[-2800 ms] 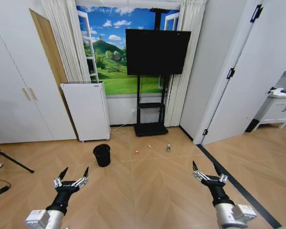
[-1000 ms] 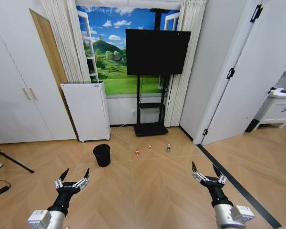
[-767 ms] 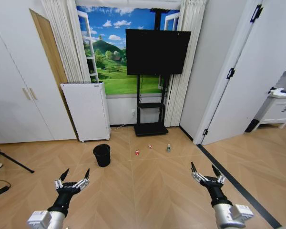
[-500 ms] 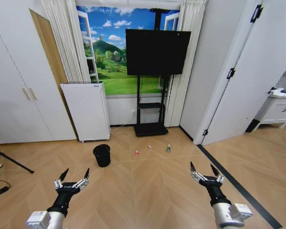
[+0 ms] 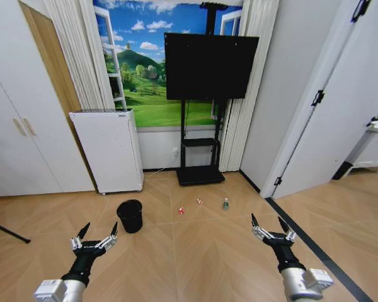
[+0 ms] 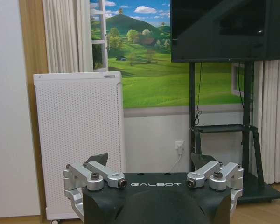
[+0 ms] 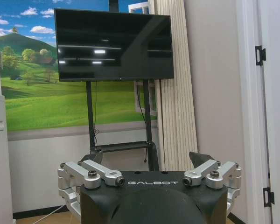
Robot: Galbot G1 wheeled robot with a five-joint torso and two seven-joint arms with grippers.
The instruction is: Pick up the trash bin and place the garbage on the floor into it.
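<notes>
Black TV [image 5: 210, 67] on stand; white perforated appliance [image 5: 108, 151] beside.

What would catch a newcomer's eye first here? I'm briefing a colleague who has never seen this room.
The big black TV on its stand against the painted landscape wall, with the tall white appliance to its left. On the wood floor before them stand the trash bin and the garbage, while the left pincer and right pincer hover open, empty.

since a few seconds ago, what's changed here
The head camera moved, so the whole room shifted in view. The trash bin and garbage lie untouched on the floor. Left gripper and right gripper stay raised, fingers open, holding nothing.
</notes>
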